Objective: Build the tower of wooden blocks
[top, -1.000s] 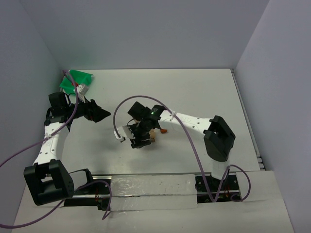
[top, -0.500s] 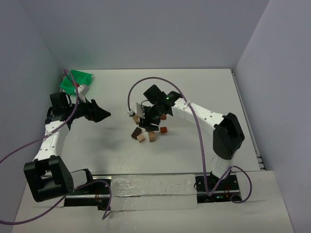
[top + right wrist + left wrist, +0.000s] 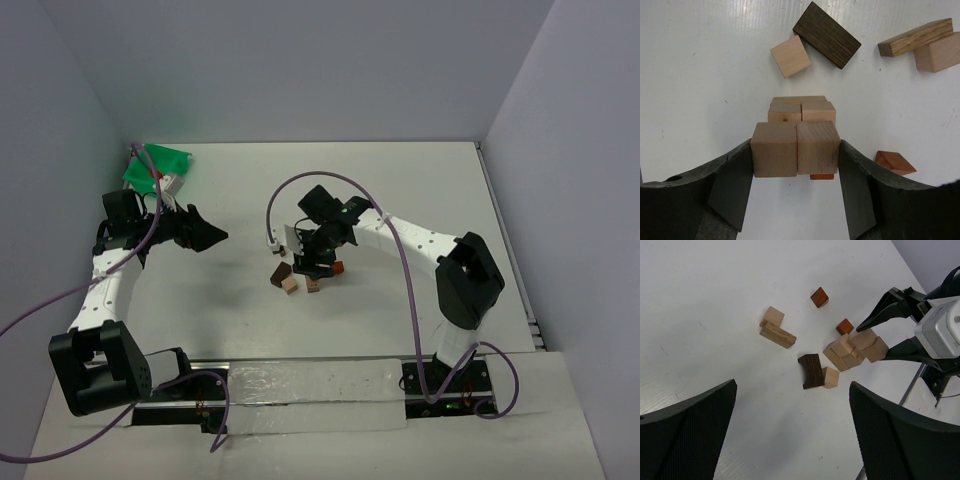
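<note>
White tabletop under pale grey walls carried all the wood blocks. The right gripper pinched 2 tan cubes side by side between its fingers, probably so that both could go down together as 1 level layer. Directly beneath it sat the tower, so far only a low cluster of tan blocks, and the pair hung squared up over it. Past the fingertips lay a dark brown block touching a loose tan cube. A reddish wedge lay just off its right finger. The left gripper hovered well apart, spread wide and empty, seemingly parked clear of the work.
</note>
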